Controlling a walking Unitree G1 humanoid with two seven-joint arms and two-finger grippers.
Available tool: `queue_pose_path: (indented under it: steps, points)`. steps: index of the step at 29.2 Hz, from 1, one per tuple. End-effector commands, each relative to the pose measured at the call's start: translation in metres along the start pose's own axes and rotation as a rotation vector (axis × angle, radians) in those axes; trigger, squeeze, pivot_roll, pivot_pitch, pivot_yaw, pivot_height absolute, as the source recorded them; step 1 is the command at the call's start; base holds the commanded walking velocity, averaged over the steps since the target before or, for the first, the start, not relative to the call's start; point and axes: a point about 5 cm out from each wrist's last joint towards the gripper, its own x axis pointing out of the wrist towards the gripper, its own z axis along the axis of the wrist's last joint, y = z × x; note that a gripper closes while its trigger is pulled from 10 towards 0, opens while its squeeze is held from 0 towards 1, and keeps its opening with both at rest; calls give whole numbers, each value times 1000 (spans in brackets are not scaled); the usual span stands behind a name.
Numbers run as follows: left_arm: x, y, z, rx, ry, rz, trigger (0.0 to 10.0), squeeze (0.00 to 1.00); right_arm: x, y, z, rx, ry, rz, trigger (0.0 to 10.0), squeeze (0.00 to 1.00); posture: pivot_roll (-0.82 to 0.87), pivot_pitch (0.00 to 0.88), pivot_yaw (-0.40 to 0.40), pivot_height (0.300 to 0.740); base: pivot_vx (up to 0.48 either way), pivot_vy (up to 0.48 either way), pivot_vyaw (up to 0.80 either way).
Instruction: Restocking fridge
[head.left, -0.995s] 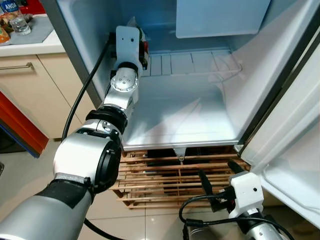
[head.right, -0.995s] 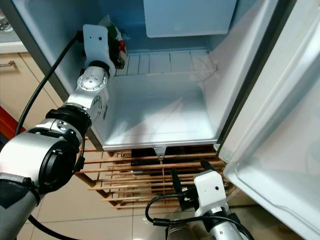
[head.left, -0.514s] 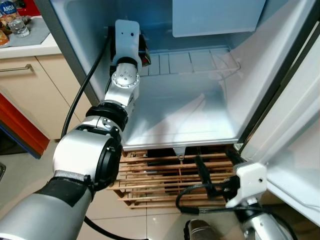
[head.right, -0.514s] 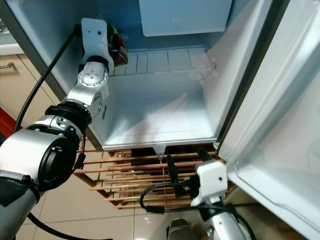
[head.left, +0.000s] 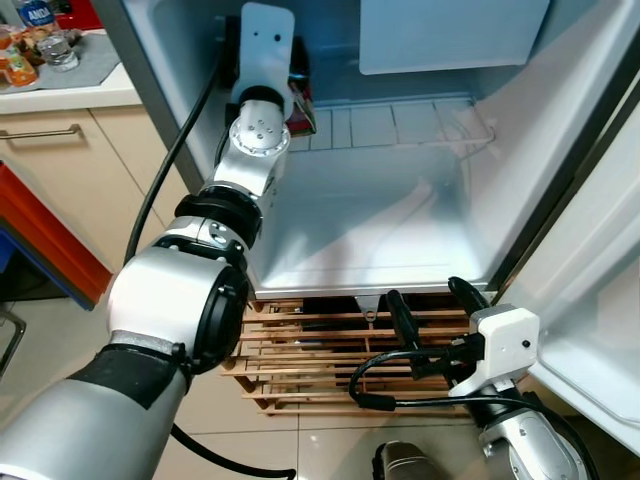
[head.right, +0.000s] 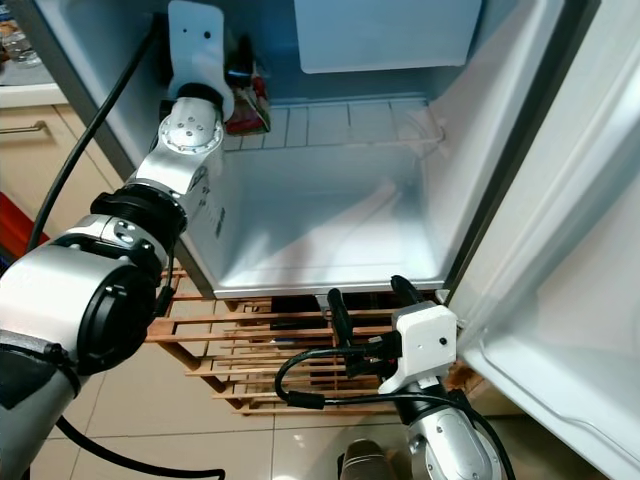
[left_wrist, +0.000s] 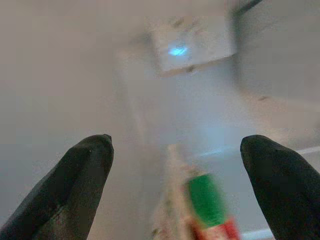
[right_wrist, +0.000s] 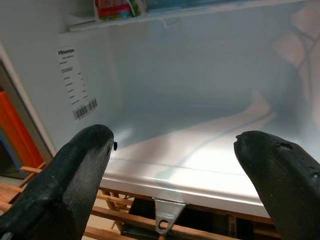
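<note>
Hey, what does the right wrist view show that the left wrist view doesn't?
Right wrist view: the fridge's white floor, a barcode label on the side wall, the wooden rack below, and the open right pincer low at the fridge's front edge.

Left wrist view: a blurred blue light on a panel, seen past the open left pincer up by the shelf.

Both: the red and green packet on the wire shelf.

Wire fridge shelf (head.right: 340, 122) carries a red-green packet (head.right: 248, 110) at left.
</note>
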Motion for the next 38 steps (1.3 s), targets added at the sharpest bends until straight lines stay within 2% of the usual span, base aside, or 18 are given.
queue_pose_path:
  steps: [1, 6, 9, 14, 16, 17, 19, 21, 22, 26, 27, 28, 29, 30, 31, 32, 33, 38]
  points:
    - [-1, 0, 4, 19, -46, -30, 10000, 1000, 3, 3, -3, 20, 7, 11, 10000, 0, -360, 37, 130, 740, 0, 0, 0]
    - [-8, 0, 2, 36, -108, -88, 10000, 1000, 11, 0, -5, 23, -5, 10, 10000, 0, -330, 8, 127, 740, 0, 0, 0]
    - [-13, 3, 2, 36, -134, -117, 10000, 1000, 18, -4, 3, 43, -69, -19, 10000, 0, -309, 0, 129, 740, 0, 0, 0]
    - [-21, 1, 1, 34, -154, -161, 10000, 1000, 29, -7, 9, 39, -114, -28, 10000, 0, -288, 0, 131, 740, 0, 0, 0]
    - [-35, -3, 0, -23, -189, -209, 10000, 1000, 40, -6, 13, 30, -143, -13, 10000, 0, -274, 0, 132, 740, 0, 0, 0]
    - [-35, -3, 0, -23, -189, -209, 10000, 1000, 40, -6, 13, 30, -143, -13, 10000, 0, -274, 0, 132, 740, 0, 0, 0]
    - [-46, -2, -1, -48, -200, -241, 10000, 1000, 46, -6, 13, 24, -156, -1, 10000, 0, -263, 0, 130, 740, 0, 0, 0]
    - [-50, -1, -2, -52, -199, -255, 10000, 1000, 48, -7, 13, 22, -159, 1, 10000, 0, -258, 0, 129, 740, 0, 0, 0]
    - [-57, -1, -2, -93, -203, -290, 10000, 1000, 52, -8, 12, 19, -162, 2, 10000, 0, -250, 0, 125, 740, 0, 0, 0]
    - [-81, -13, -15, -166, -146, -444, 10000, 1000, 56, -12, 9, 13, -162, 2, 10000, 0, -230, 0, 113, 740, 0, 0, 0]
    - [-81, -13, -15, -166, -146, -444, 10000, 1000, 56, -12, 9, 13, -162, 2, 10000, 0, -230, 0, 113, 740, 0, 0, 0]
    - [-91, -17, -19, -175, -129, -501, 10000, 800, 57, -13, 9, 7, -163, 1, 10000, 0, -226, 0, 112, 740, 0, 0, 0]
    - [-102, -19, -27, -194, -91, -531, 10000, 0, 58, -15, 7, -4, -162, -7, 10000, 0, -223, 0, 104, 740, 0, 0, 0]
    - [-102, -19, -27, -194, -91, -531, 10000, 0, 58, -15, 7, -4, -162, -7, 10000, 0, -223, 0, 104, 740, 0, 0, 0]
    - [-122, -15, -43, -202, -8, -536, 10000, 0, 56, -25, 2, -21, -152, -65, 10000, 0, -217, 0, 97, 740, 0, 0, 0]
    - [-128, -12, -49, -202, 22, -526, 10000, 0, 55, -29, -1, -23, -146, -93, 10000, 0, -216, 0, 97, 740, 0, 0, 0]
    - [-128, -12, -49, -202, 22, -526, 10000, 0, 55, -29, -1, -23, -146, -93, 10000, 0, -216, 0, 97, 740, 0, 0, 0]
    - [-146, -4, -70, -224, 124, -496, 10000, 0, 47, -38, -7, -47, -133, -157, 10000, 0, -215, 0, 89, 740, 0, 0, 0]
